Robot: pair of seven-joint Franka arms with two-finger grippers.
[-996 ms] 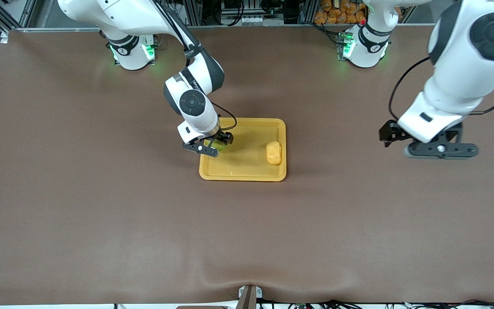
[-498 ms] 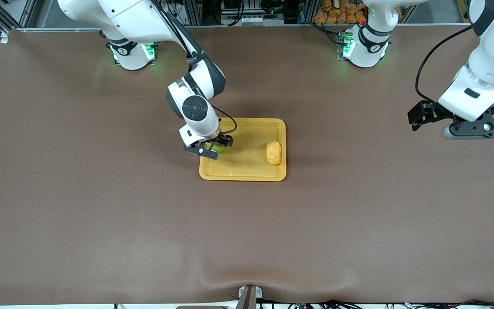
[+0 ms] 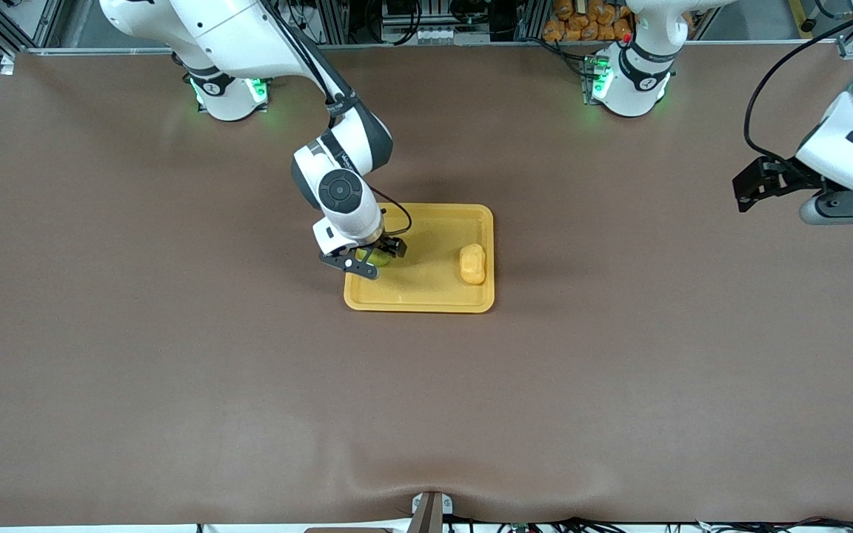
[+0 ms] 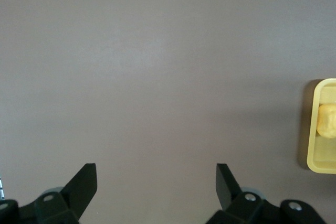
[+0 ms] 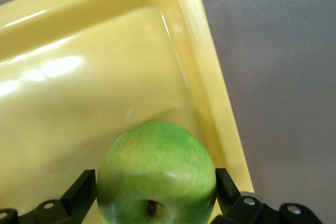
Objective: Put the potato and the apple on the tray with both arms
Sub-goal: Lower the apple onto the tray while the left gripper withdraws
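While the left tool point(image 4: 156, 170) moves up and away, spread wide over the table point(image 3: 619, 370), right tool point(image 3: 374, 257) unclenched around the apple point(image 5: 156, 174) on the tray point(image 3: 426, 304).

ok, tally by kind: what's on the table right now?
Apple: 1, between the right gripper's fingers
Potato: 1, on the tray
Tray: 1
Total: 3

Front view: round yellow-green apple point(image 3: 376, 258) mostly hidden under the right arm's black two-finger claw point(image 3: 368, 259); only a sliver shows. Whether its fingers press the fruit cannot be told.

Left arm's black claw point(image 3: 851, 209) cut by the frame edge.

Left wrist view: flat yellow-orange plastic tray point(image 4: 313, 156) and lumpy yellow-orange potato point(image 4: 327, 119) both cut off.
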